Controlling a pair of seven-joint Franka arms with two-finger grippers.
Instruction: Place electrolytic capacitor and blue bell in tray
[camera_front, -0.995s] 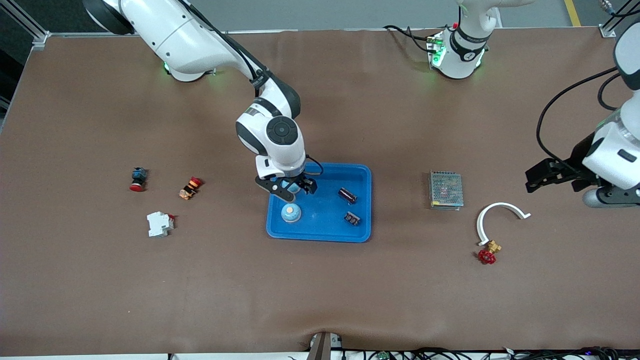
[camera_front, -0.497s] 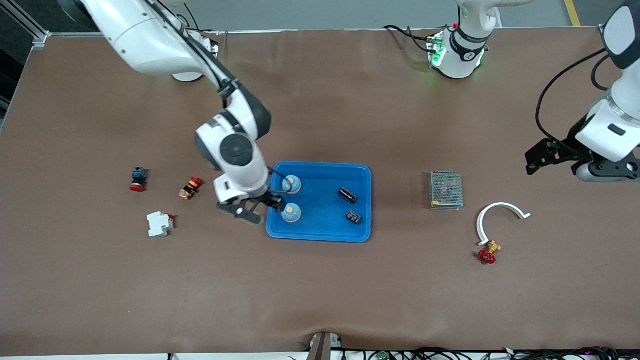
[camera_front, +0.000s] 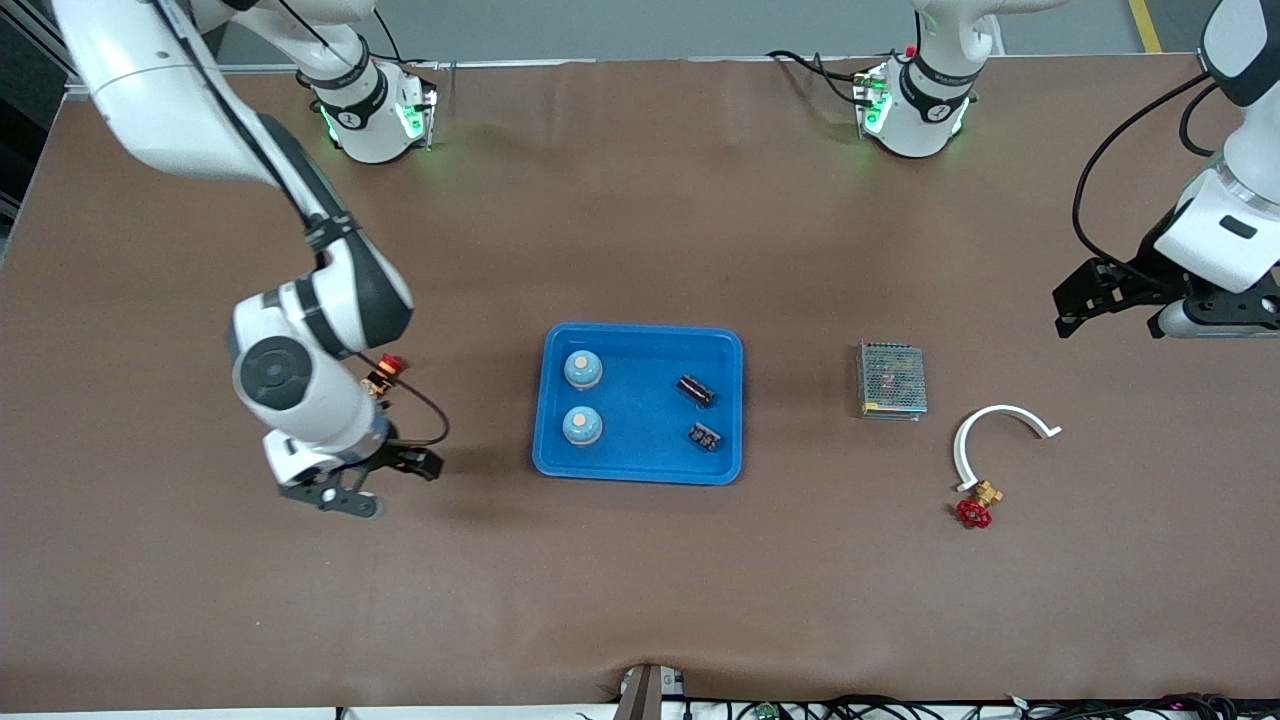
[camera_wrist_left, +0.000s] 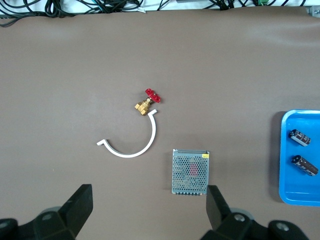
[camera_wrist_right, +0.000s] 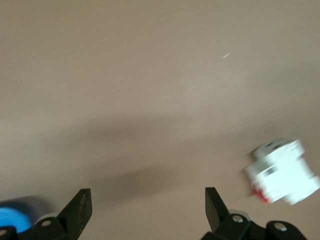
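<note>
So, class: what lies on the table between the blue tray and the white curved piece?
In the front view, a metal mesh box lies between the tray and the white curved piece.

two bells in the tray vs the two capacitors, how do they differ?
The bells are pale blue domes with tan tops, sitting upright; the capacitors are dark cylinders lying on their sides. The bells sit at the tray's end toward the right arm, the capacitors at its end toward the left arm. The bells look larger. All four rest inside the tray, untouched.
</note>
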